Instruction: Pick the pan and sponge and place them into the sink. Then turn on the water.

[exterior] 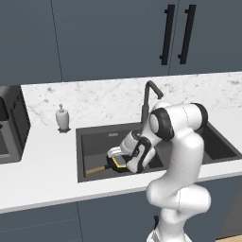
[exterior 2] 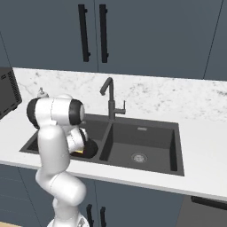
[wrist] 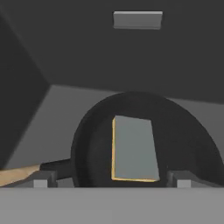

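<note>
- Pan (wrist: 188,135) lies flat on the floor of the sink (exterior: 94,137), in the basin on the robot's left; the hand view looks straight down into its round black bowl.
- Its light wooden handle (exterior: 96,169) points toward the front left corner of that basin; in the hand view a piece of it shows at the lower left edge.
- Sponge (wrist: 133,148) rests inside the pan, near the middle, grey-green face up, with a thin yellow edge showing along two sides.
- Pincer (wrist: 111,180) hangs just above the pan, its two light grey fingertips (wrist: 41,179) spread wide apart, one on each side of the sponge. Nothing sits between them, and they seem clear of the sponge, though the angle makes that hard to judge.
- From the left base view the white arm bends down into the basin and covers most of the pan; a sliver of yellow shows beside the wrist.
- From the right base view the pan's black rim peeks out beside the arm, and the second basin with its round metal drain (exterior 2: 138,157) lies to the right.
- Faucet (exterior 2: 111,99), tall, dark and angular, stands behind the divider between the basins.
- Soap dispenser (exterior: 62,118), white, stands on the pale worktop (exterior: 42,170) left of the sink, close beside it.
- Dark cabinet doors with black bar handles (exterior: 167,34) hang above the marble backsplash.
</note>
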